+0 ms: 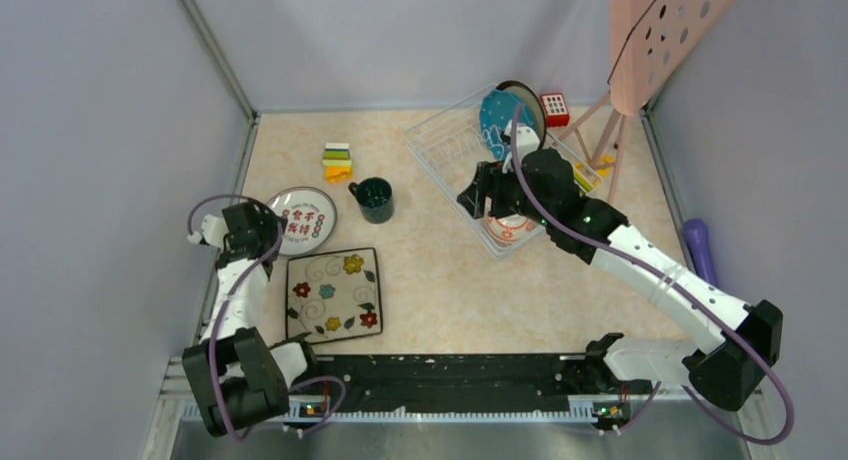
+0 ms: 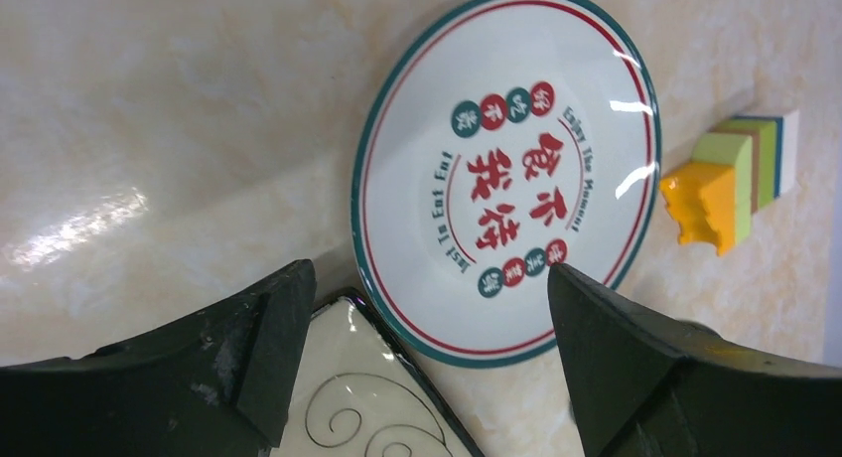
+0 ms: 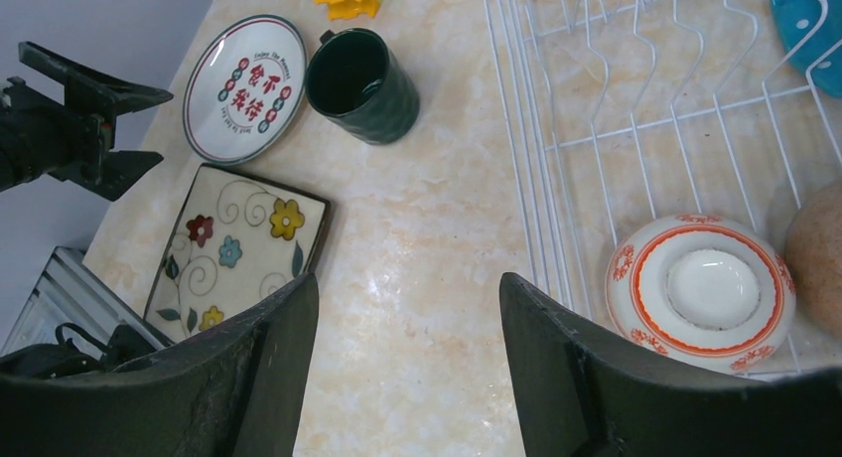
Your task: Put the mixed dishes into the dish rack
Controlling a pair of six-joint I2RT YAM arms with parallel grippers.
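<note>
Judged about half done: three dishes out on the table (image 1: 450, 280), four seemingly in the rack (image 1: 440, 140).

Far left: left gripper (image 2: 427, 278) spread wide, gripping nothing, hovering over the near edge of the marked plate (image 1: 302, 220). Lies flat and face up, that plate: white, teal and red rings at the rim, red characters in the middle. Just nearer the arms, the floral plate (image 1: 333, 293): square, cream, dark-edged, scattered with coloured flowers, also flat. Corner close against the round rim; cannot tell whether touching.

Next to the right: mug (image 1: 375, 199), upright, dark teal, nothing visible inside, well apart from the rack. Beyond it, coloured blocks (image 1: 338, 162), no part of the load.

Right of centre: the rack itself, white wire, set at a slant on the table. At the far end, standing on edge in the dividers, the blue plate (image 1: 493, 115), white-dotted, and behind it a dark-rimmed disc, probably the cream plate (image 1: 526, 98). At the near end, the orange bowl (image 3: 700, 293), upside down, foot ring up, orange-red pattern on white. Just beside it the brown bowl (image 3: 819, 258), only a speckled edge showing.

Over that near end: right gripper (image 3: 407, 288), fingers moderately apart, nothing between them.

Left to do, by this reading: both flat plates and the mug.
</note>
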